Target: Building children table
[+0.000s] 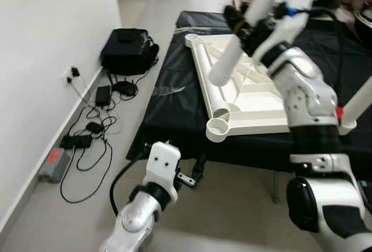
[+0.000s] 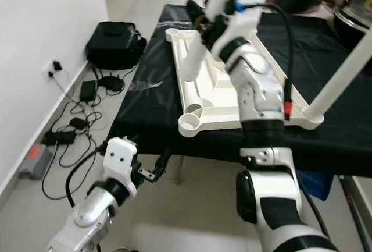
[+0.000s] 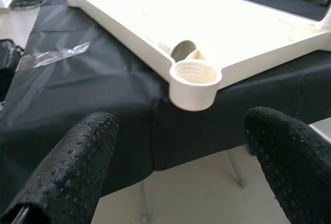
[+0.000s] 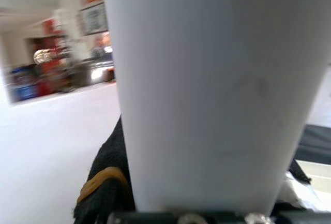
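Left gripper [image 3: 178,172] spread before black-draped bench [image 1: 168,106]; right gripper [image 1: 247,28] clamped on white leg [image 1: 244,31].

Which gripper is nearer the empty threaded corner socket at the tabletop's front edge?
Left. The left gripper hangs open just below and before the socket; the right gripper holds a white leg farther back above the tabletop.

Even indoor light is washing out the white tabletop [image 3: 155,22]; the close white leg [image 4: 217,89] is blurring.
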Tool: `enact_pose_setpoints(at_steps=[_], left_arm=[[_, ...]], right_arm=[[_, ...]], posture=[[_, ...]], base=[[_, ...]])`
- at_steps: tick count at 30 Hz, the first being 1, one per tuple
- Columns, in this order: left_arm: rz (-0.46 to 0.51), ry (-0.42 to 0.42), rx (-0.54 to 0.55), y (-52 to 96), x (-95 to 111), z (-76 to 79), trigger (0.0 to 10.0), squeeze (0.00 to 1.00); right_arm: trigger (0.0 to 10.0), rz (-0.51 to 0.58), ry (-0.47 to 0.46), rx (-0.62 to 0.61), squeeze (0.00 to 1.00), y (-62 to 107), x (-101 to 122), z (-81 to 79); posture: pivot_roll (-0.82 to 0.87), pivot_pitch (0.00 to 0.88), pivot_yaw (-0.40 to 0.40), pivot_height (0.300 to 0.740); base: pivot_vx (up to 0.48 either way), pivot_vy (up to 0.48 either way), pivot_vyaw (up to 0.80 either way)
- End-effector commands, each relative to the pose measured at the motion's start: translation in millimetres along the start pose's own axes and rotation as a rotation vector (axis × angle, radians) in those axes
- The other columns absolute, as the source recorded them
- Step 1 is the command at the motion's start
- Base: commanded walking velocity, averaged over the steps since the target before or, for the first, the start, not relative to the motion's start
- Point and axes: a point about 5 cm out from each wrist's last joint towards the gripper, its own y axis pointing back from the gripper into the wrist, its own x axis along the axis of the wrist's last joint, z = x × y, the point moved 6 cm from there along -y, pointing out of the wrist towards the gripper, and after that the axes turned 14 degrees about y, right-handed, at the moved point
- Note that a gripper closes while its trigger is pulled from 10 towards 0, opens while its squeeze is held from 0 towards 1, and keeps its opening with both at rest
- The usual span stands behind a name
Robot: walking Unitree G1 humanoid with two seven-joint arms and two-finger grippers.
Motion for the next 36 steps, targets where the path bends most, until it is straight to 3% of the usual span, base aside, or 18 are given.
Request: enact_pose_setpoints(at_steps=[1, 2, 3, 6, 13, 15, 19, 21, 36], left_arm=[[-0.003, -0.004, -0.014, 5.0, 4, 5.6, 10.0, 0.00], [0.001, -0.006, -0.014, 6.8, 7, 6.6, 10.0, 0.00], [0.001, -0.006, -0.014, 6.8, 7, 6.6, 10.0, 0.00], [0.003, -0.016, -0.014, 12.9, 13, 8.8, 10.0, 0.00], [-0.017, -0.024, -0.016, 21.9, 13, 9.5, 10.0, 0.00], [-0.017, -0.024, -0.016, 21.9, 13, 9.5, 10.0, 0.00], [-0.056, -0.016, -0.011, 32.8, 11, 10.9, 10.0, 0.00], [-0.064, -0.014, -0.013, 34.5, 10, 11.5, 10.0, 0.00], [-0.080, -0.039, -0.056, 38.8, 13, 20.3, 10.0, 0.00]], right_arm=[[10.0, 0.010, -0.037, 0.198, 0.00, -3.6, 0, -25.0], [10.0, 0.007, -0.052, 0.294, 0.00, -0.5, -3, -35.0], [10.0, 0.007, -0.052, 0.294, 0.00, -0.5, -3, -35.0], [10.0, 0.012, -0.045, 0.521, 0.00, 17.3, -8, -49.7], [10.0, 0.031, -0.077, 0.714, 0.00, 35.5, -1, -49.9], [10.0, 0.031, -0.077, 0.714, 0.00, 35.5, -1, -49.9], [10.0, 0.038, -0.014, 0.761, 0.00, 45.1, 11, -22.7], [10.0, 0.043, -0.002, 0.762, 0.00, 45.7, 13, -19.5], [10.0, 0.052, 0.031, 0.854, 0.00, 48.2, 26, -23.3]], posture=[[0.16, 0.226, -0.065, 0.740], [0.16, 0.232, -0.063, 0.740], [0.16, 0.232, -0.063, 0.740], [0.18, 0.273, -0.067, 0.740], [0.19, 0.312, -0.060, 0.740], [0.19, 0.312, -0.060, 0.740], [0.21, 0.334, -0.049, 0.740], [0.21, 0.336, -0.047, 0.740], [0.21, 0.352, -0.041, 0.740]], base=[[0.000, 0.000, 0.00], [0.000, 0.000, 0.00], [0.000, 0.000, 0.00], [0.000, 0.000, 0.00], [0.000, 0.000, 0.00], [0.000, 0.000, 0.00], [0.000, 0.000, 0.00], [0.000, 0.000, 0.00], [0.000, 0.000, 0.00]])
